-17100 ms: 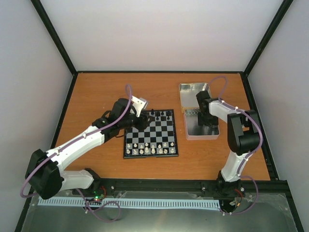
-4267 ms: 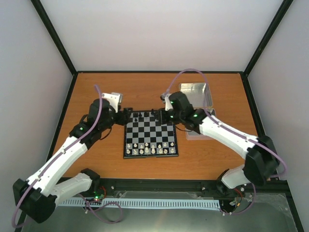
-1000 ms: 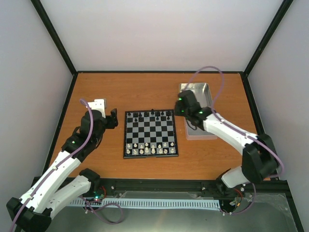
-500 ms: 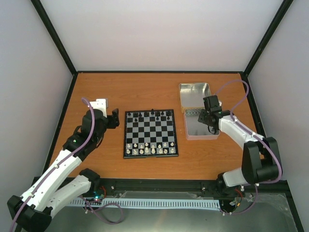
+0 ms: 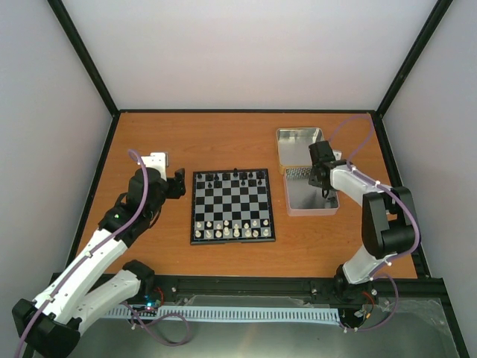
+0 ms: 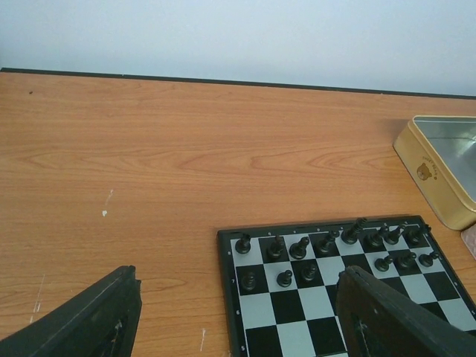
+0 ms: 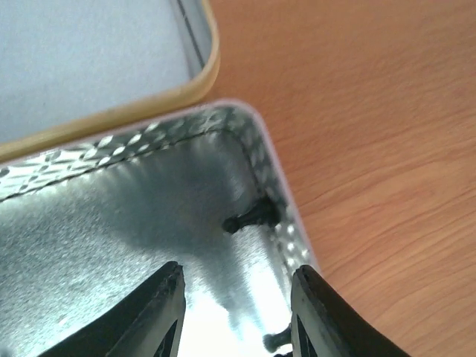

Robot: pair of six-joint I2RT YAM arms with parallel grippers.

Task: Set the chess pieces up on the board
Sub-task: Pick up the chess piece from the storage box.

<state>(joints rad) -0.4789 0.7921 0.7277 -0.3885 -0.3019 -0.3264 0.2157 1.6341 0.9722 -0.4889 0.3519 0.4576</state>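
a: where is the board (image 5: 233, 207)?
b: flat on the table (image 5: 164, 134), about midway between the two arms.

a: and what stands on it?
b: the black pieces (image 6: 327, 242) stand upright on its two far rows and the white pieces (image 5: 229, 228) on its two near rows. in the left wrist view the black back row looks full. the row in front of it holds fewer, three towards one end and three towards the other.

a: are any black ones off the board?
b: yes. a black piece (image 7: 249, 217) lies on its side in a corner of the near tin (image 5: 309, 205), touching the wall. a second dark piece (image 7: 277, 341) shows at the bottom edge of the right wrist view, by the same wall, partly cut off by the frame.

a: what about the right fingers (image 7: 152, 320)?
b: they are spread apart and empty. they hang over the shiny floor of the near tin, near the lying piece but not touching it.

a: and the left fingers (image 6: 89, 320)?
b: spread wide too, and holding nothing. they sit high over the table just beside the board's far left corner, pointing across it.

a: is there another tin?
b: the far tin (image 5: 298, 142), with a gold rim, lies open side up right against the far end of the near one.
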